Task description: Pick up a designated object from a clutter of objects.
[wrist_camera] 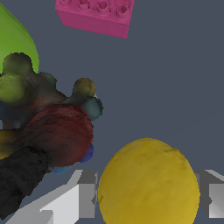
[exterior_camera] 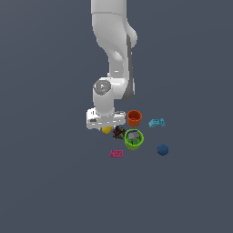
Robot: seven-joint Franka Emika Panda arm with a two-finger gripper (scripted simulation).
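The yellow ball [exterior_camera: 107, 130] lies on the floor under my hand, at the exterior view's left end of the clutter. In the wrist view the yellow ball [wrist_camera: 148, 183] fills the space between my two fingers [wrist_camera: 87, 194], and both pads touch its sides. My gripper [exterior_camera: 107, 129] is low over the floor and shut on the ball. The dark spiky piece [exterior_camera: 119, 132] lies right beside the ball, touching or nearly touching it; it also shows in the wrist view [wrist_camera: 48, 127].
An orange cup [exterior_camera: 134, 118], a green cup [exterior_camera: 134, 139], a cyan block [exterior_camera: 156, 122], a pink brick [exterior_camera: 116, 154] and a blue ball [exterior_camera: 163, 149] lie around. The pink brick [wrist_camera: 94, 15] and green cup [wrist_camera: 17, 41] show in the wrist view.
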